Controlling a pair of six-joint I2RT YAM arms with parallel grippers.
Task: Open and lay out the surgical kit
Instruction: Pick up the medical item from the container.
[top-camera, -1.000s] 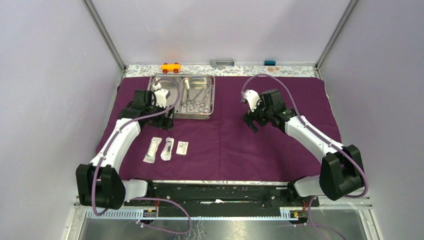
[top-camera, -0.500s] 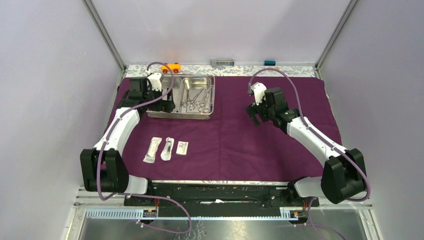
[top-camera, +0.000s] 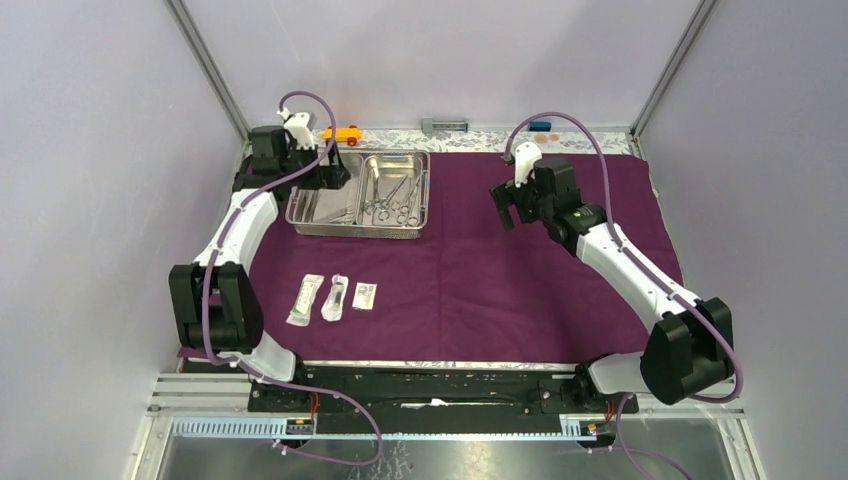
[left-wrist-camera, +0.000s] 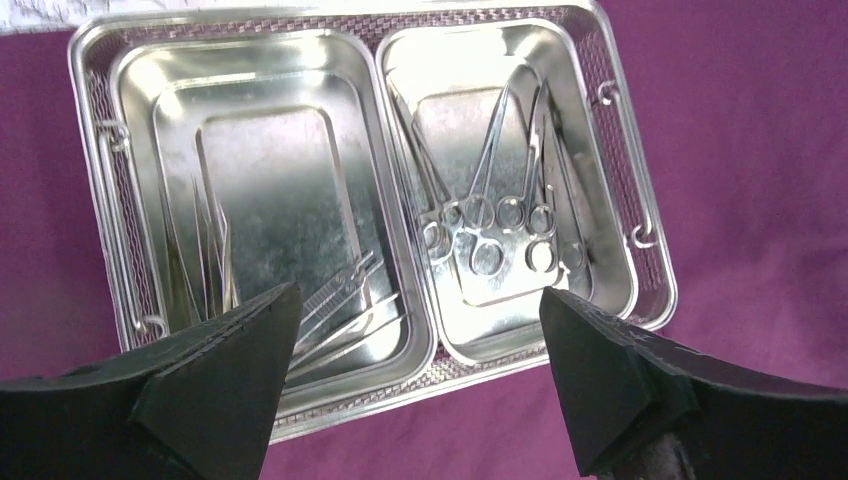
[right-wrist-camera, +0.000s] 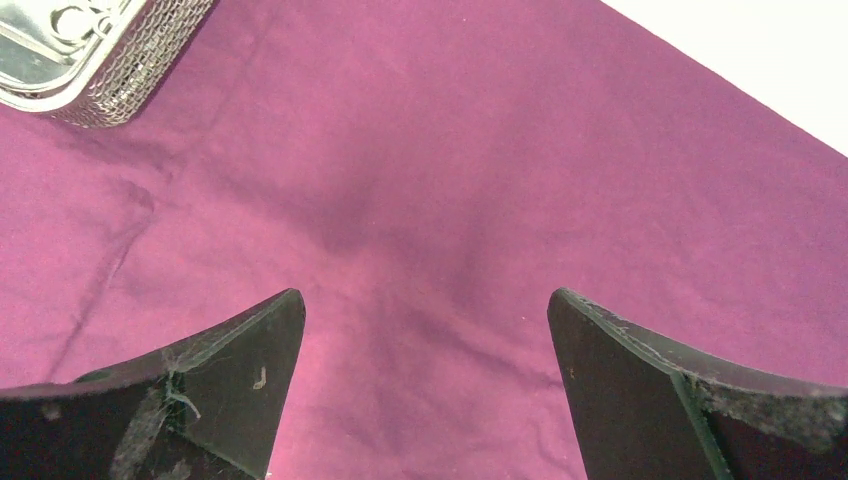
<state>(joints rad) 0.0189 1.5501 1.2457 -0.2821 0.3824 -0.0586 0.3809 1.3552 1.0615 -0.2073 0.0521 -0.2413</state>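
Observation:
The dark purple cloth (top-camera: 480, 270) lies spread flat on the table. The steel tray (top-camera: 358, 234) stands on its far left part. Thin tweezers (left-wrist-camera: 205, 250) and flat steel tools lie in the left compartment, and ring-handled forceps (left-wrist-camera: 490, 200) lie in the right one (top-camera: 392, 200). Three sealed packets (top-camera: 334, 297) lie in a row on the cloth in front of the tray. My left gripper (top-camera: 335, 172) is open and empty above the tray's far left corner (left-wrist-camera: 418, 293). My right gripper (top-camera: 503, 205) is open and empty above bare cloth (right-wrist-camera: 425, 293) to the right of the tray.
A small orange toy car (top-camera: 341, 134), a grey object (top-camera: 445, 125) and a blue object (top-camera: 540, 125) sit on the patterned strip behind the cloth. Metal frame posts and walls close in both sides. A tray corner (right-wrist-camera: 110, 80) shows in the right wrist view.
My left gripper has drawn back from low over the tray's left compartment toward its far left corner. My right gripper has moved a little farther away and higher. Both stayed open.

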